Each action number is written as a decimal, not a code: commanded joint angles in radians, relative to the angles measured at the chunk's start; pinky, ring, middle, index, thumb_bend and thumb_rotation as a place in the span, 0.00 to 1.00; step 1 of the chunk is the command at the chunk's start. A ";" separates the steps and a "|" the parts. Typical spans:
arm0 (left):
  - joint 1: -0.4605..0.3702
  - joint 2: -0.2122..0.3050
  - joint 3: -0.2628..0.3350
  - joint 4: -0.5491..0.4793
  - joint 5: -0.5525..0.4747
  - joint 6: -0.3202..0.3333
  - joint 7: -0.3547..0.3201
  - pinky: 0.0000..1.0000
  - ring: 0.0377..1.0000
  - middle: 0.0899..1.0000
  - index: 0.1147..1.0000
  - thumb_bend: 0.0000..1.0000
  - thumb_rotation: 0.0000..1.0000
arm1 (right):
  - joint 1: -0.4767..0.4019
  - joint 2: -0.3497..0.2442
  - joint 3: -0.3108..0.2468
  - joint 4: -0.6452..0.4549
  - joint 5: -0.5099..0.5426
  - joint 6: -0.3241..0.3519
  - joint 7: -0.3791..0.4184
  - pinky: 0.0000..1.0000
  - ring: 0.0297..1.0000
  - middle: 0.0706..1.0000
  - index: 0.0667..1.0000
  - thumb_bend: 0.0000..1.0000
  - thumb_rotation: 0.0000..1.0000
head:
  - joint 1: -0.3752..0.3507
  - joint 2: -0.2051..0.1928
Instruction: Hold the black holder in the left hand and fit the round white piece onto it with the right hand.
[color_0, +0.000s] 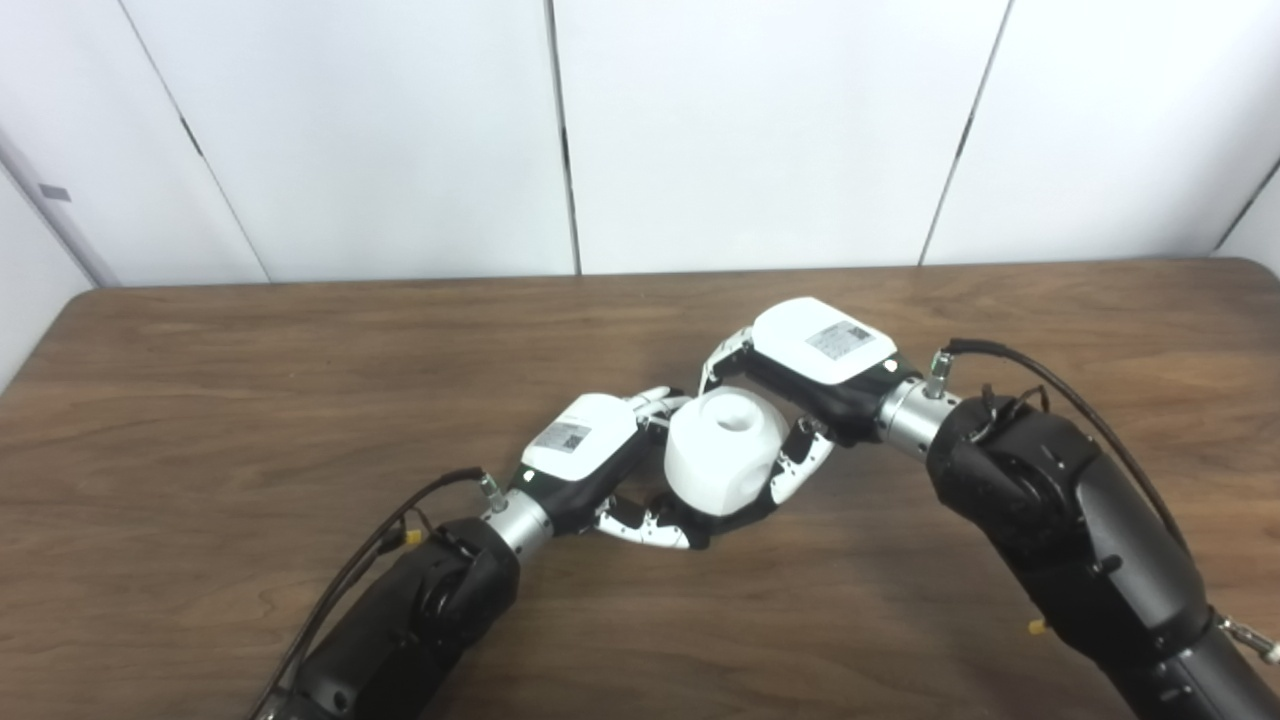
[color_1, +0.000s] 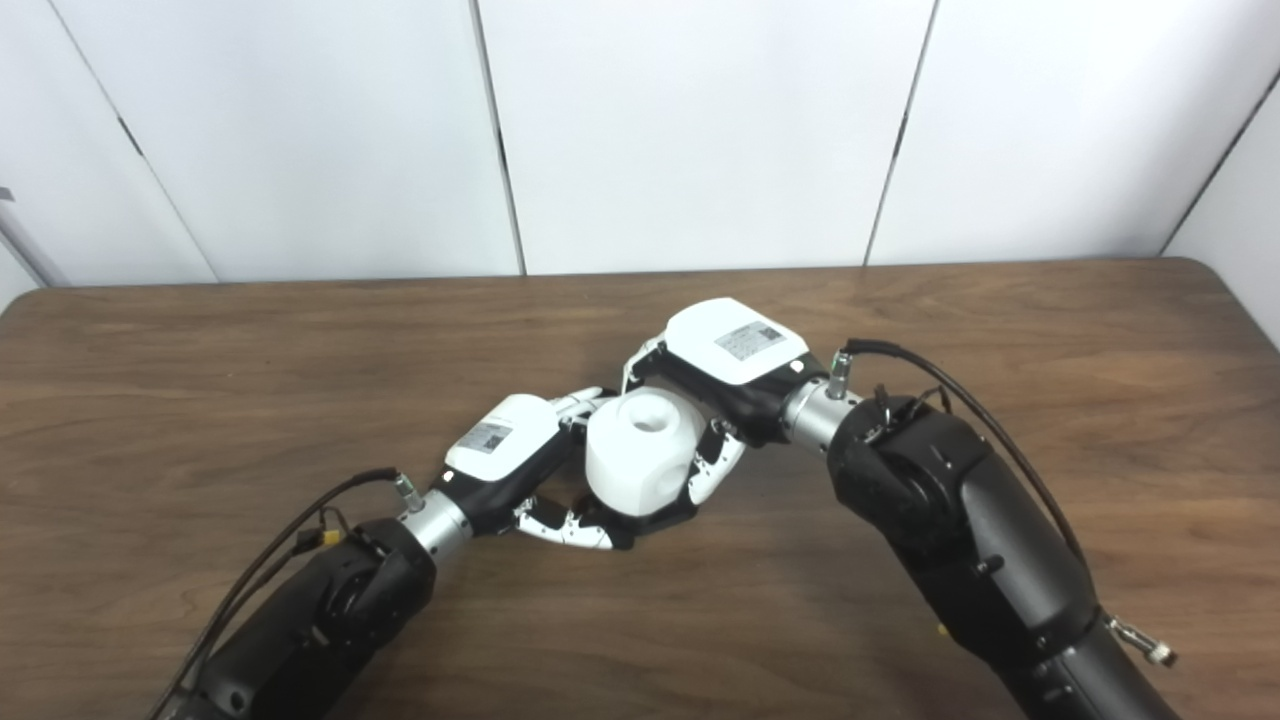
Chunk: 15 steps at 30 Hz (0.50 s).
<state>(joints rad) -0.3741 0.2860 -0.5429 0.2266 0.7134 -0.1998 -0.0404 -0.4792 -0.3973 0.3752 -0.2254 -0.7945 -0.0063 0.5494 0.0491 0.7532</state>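
Note:
The round white piece (color_0: 722, 447) stands near the middle of the table, with a round hole in its top. Only a dark sliver of the black holder (color_0: 745, 512) shows under its lower edge; the rest is hidden. My left hand (color_0: 590, 460) wraps around the base from the left, its thumb curling below and its fingers behind. From the right, my right hand (color_0: 815, 365) is shut on the white piece, fingers over the far side and thumb on the near right side. The two hands almost touch behind the piece.
The brown wooden table (color_0: 250, 400) carries nothing else. White wall panels (color_0: 760, 130) rise behind its far edge. Cables loop off both forearms near the wrists.

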 joint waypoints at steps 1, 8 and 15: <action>0.047 0.008 -0.050 0.046 0.044 0.044 -0.100 0.82 0.93 0.88 0.42 0.52 0.07 | -0.056 -0.007 -0.008 -0.005 0.001 -0.030 -0.020 0.70 0.77 0.70 0.44 0.52 0.14 | 0.000 0.001; 0.047 0.007 -0.048 0.043 0.039 0.042 -0.100 0.81 0.92 0.87 0.42 0.52 0.07 | -0.063 0.008 0.003 0.014 0.003 -0.036 -0.021 0.70 0.77 0.70 0.44 0.52 0.14 | 0.001 0.002; 0.047 0.004 -0.050 0.042 0.041 0.050 -0.106 0.81 0.93 0.88 0.42 0.52 0.07 | -0.079 0.020 0.028 0.040 -0.011 -0.037 -0.013 0.71 0.78 0.70 0.44 0.52 0.14 | 0.004 0.004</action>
<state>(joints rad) -0.3739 0.2855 -0.5429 0.2255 0.7150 -0.1980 -0.0403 -0.5014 -0.3829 0.4041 -0.1717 -0.8026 -0.0191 0.5489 0.0522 0.7563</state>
